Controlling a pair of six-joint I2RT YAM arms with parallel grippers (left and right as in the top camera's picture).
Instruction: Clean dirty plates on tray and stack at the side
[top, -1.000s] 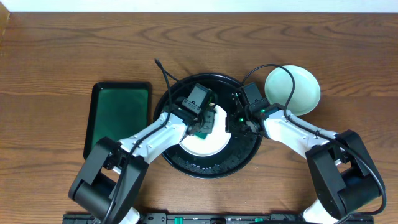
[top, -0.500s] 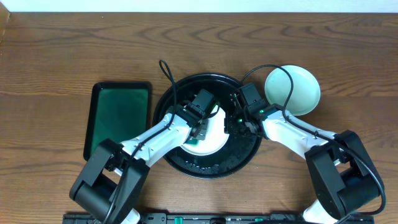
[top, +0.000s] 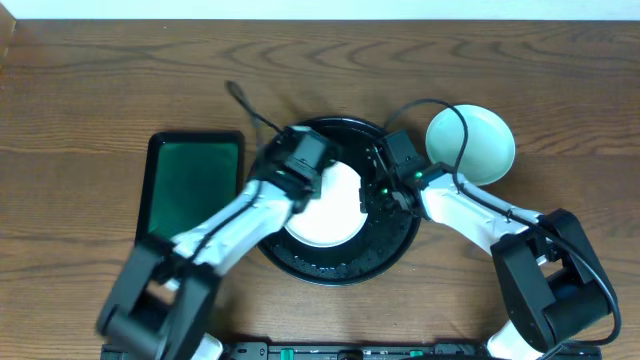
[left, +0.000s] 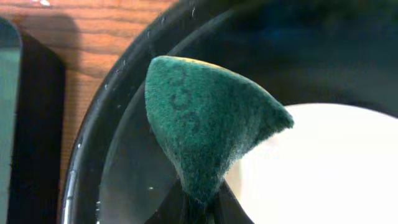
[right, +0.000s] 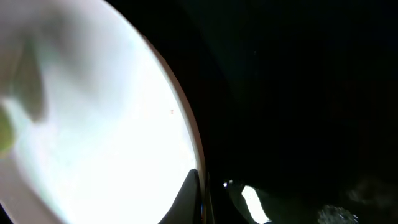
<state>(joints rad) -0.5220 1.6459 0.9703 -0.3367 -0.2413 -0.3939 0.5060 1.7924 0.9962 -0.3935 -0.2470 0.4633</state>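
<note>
Inside the black tray (top: 392, 250) we see one white plate (top: 325, 210); a turquoise plate (top: 485, 150) sits outside it on the wooden surface (top: 90, 90), just beside the tray's right rim. A dark green tray (top: 190, 190) lies to the left. From overhead the left arm is blurred, but its wrist view shows the left tool (left: 196, 210) pinched on a green sponge (left: 205, 130) beside the white plate. The right wrist view shows the right tool (right: 208, 199) closed narrowly on that plate's rim
</note>
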